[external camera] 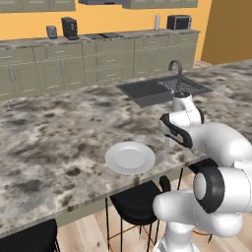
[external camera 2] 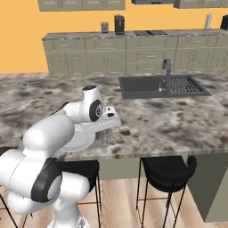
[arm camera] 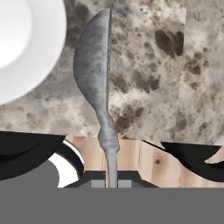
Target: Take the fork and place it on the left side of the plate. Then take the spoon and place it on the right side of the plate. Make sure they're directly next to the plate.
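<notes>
Left base cam sits behind the arm on your left, looking forward and down across the marble counter (external camera: 59, 142) to the sink (external camera: 152, 91) and back cabinets (external camera: 64, 66). Right base cam mirrors it from your right. Both share the counter, sink, plate (external camera: 130, 157) and cabinet wall, at mid-range. Hand cam looks along the gripper (arm camera: 112, 183) at the counter edge, very close: you get the plate rim, a utensil (arm camera: 96, 74) and floor (arm camera: 144, 159) below.

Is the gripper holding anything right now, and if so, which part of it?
Yes. The gripper is shut on the spoon, pinching the end of its handle, with the bowl pointing away beside the plate.
</notes>
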Robot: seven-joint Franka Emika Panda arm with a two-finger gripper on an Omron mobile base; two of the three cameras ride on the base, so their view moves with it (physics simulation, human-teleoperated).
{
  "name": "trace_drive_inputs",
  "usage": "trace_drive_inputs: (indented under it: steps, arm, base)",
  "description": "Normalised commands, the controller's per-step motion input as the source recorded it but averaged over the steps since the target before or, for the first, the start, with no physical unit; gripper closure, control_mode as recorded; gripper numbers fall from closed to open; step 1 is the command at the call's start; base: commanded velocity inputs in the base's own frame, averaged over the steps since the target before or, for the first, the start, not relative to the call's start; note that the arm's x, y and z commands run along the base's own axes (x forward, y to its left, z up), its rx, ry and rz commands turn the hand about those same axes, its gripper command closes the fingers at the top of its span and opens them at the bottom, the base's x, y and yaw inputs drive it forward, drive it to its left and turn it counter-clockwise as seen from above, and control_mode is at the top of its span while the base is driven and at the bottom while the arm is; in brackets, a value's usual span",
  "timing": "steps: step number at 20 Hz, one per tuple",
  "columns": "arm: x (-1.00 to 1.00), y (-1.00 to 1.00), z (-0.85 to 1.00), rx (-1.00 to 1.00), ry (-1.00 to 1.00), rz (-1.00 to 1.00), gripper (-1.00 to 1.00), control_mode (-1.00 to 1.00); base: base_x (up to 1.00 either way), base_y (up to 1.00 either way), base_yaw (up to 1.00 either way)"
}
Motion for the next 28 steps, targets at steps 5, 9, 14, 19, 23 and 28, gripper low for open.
trace_drive_inputs:
  steps: [5,9,14,19,23,28]
  arm:
    - [0.42,0.21,-0.32,0.03,0.05,-0.01,1.00,-1.00]
    - [0.39,0.03,-0.33,0.07,0.02,0.00,1.00,-1.00]
    - [0.35,0.00,-0.33,0.08,0.00,0.00,1.00,-1.00]
    - [0.28,0.05,-0.35,0.04,-0.01,0.00,1.00,-1.00]
    - [0.18,0.12,-0.24,0.00,-0.01,0.00,1.00,-1.00]
    - [0.19,0.12,-0.18,0.01,-0.01,0.00,1.00,-1.00]
  base:
    - [0.00,0.00,0.00]
    - [0.00,0.00,0.00]
    - [0.00,0.00,0.00]
    - [0.00,0.00,0.00]
    - [0.00,0.00,0.00]
    - [0.00,0.00,0.00]
